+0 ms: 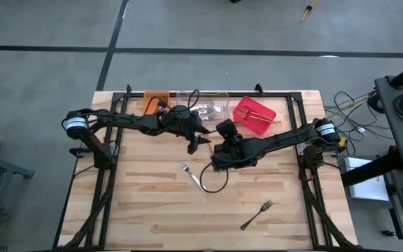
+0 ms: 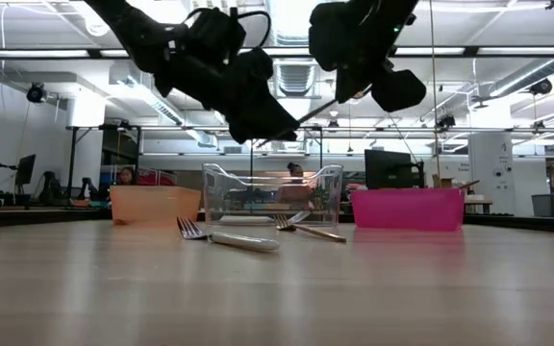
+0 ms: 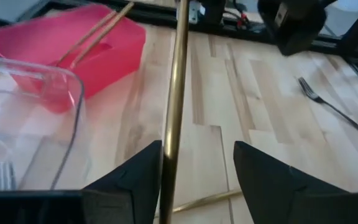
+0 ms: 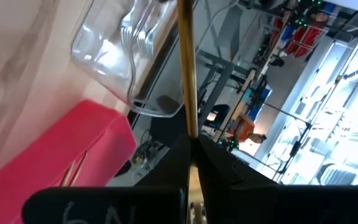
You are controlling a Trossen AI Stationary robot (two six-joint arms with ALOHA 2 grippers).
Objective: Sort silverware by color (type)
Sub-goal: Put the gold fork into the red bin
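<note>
Right wrist view: right gripper (image 4: 191, 146) pinches gold utensil (image 4: 186, 68) (left gripper (image 3: 197, 165) partly open)

Along the far edge of your counter (image 1: 152, 210) three bins stand in a row: one (image 1: 152, 101) toward the left corner, one (image 1: 212, 105) in the middle with forks (image 3: 0, 175) lying in it, and one (image 1: 255, 115) to its right holding utensils (image 1: 259, 112). Near the counter's middle a fork (image 1: 193, 176) lies before the bins, and another fork (image 1: 257, 215) lies near the front edge toward the right corner. Both arms meet above the counter's middle, just before the bins, the right fingers (image 4: 191, 149) clamping a slim utensil (image 3: 174, 87) that passes between the parted left fingers (image 3: 138, 174).
</note>
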